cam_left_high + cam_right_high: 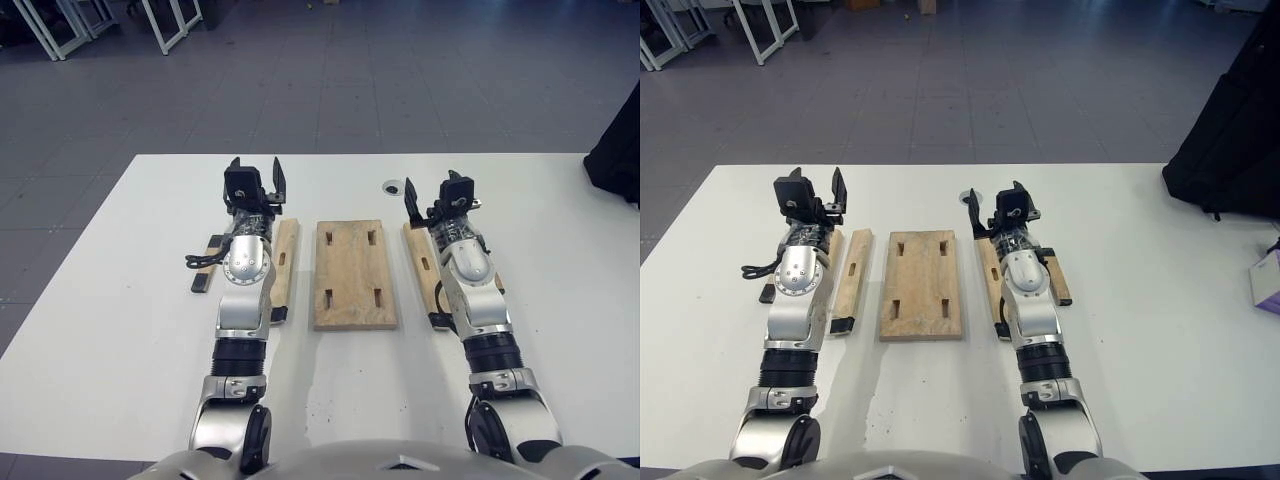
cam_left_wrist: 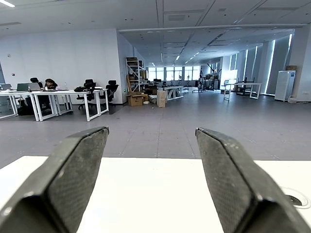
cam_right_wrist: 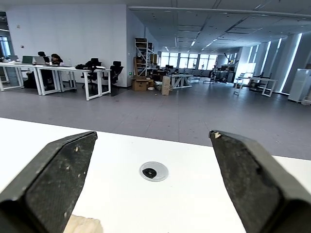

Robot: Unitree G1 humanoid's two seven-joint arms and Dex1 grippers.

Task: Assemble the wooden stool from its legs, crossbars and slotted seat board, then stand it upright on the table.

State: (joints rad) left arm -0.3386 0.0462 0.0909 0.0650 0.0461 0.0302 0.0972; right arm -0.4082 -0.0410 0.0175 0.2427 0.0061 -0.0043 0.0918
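The slotted seat board lies flat in the middle of the white table. To its left, wooden legs and crossbars lie side by side, partly hidden under my left forearm. More wooden pieces lie to the board's right, under my right forearm. My left gripper hovers past the far ends of the left pieces, open and holding nothing; its dark fingers stand wide apart. My right gripper is open above the far end of the right pieces, and a wooden tip shows below its fingers.
A round cable grommet sits in the tabletop just beyond the board, near my right gripper. A black bag stands on the table's far right corner, and a small purple box lies at the right edge.
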